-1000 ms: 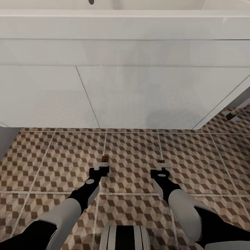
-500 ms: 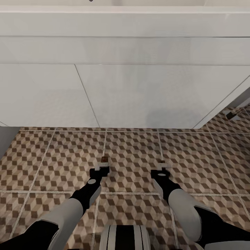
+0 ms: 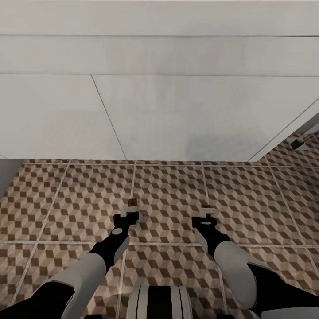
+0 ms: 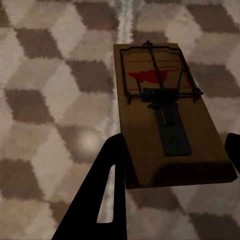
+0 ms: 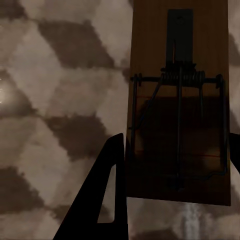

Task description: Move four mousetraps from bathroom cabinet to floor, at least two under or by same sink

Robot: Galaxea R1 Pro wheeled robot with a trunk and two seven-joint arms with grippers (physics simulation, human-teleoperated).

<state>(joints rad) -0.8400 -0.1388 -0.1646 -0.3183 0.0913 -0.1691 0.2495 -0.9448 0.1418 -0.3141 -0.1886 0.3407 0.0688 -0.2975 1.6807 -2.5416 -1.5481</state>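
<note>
Two mousetraps are seen, one in each gripper. In the head view the left gripper (image 3: 127, 215) and the right gripper (image 3: 204, 215) are held low over the bathroom floor (image 3: 168, 195), side by side and apart, in front of the bathroom sink (image 3: 177, 115) (a wide white unit with flat door panels). A small brown board is seen at the tip of the left gripper, the left mousetrap (image 3: 131, 203); the right one is too small to be made out there.

In the left wrist view the left mousetrap (image 4: 165, 120) is gripped at its near end between the dark jaws, its board tilted over the cube-patterned tiles. A wire snap bar, a long hold-down bar, one coil spring and one red patch are counted on it. In the right wrist view the right mousetrap (image 5: 180, 100) is likewise clamped between the jaws, with one spring and a wire frame on its wooden board. No writing or brand can be read on either trap.
</note>
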